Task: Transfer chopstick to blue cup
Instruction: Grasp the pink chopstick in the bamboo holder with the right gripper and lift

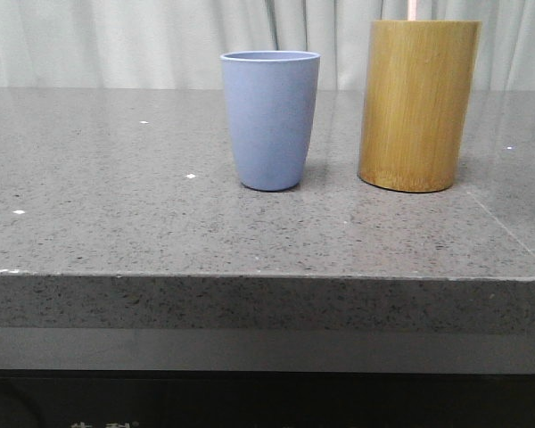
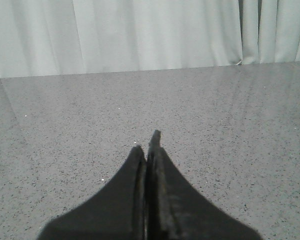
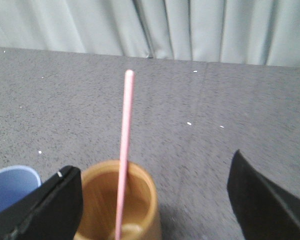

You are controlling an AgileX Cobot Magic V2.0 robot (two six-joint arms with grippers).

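The blue cup stands upright on the grey table, to the left of the tan bamboo holder. One pale pink chopstick stands in the holder, and its tip pokes above the rim in the front view. My right gripper is open above the holder, with the chopstick between its fingers and touching neither. The blue cup's rim shows beside the holder in the right wrist view. My left gripper is shut and empty over bare table. Neither gripper shows in the front view.
The grey speckled table has its front edge near the camera. A pale curtain hangs behind the far edge. A seam line runs across the table surface at the right.
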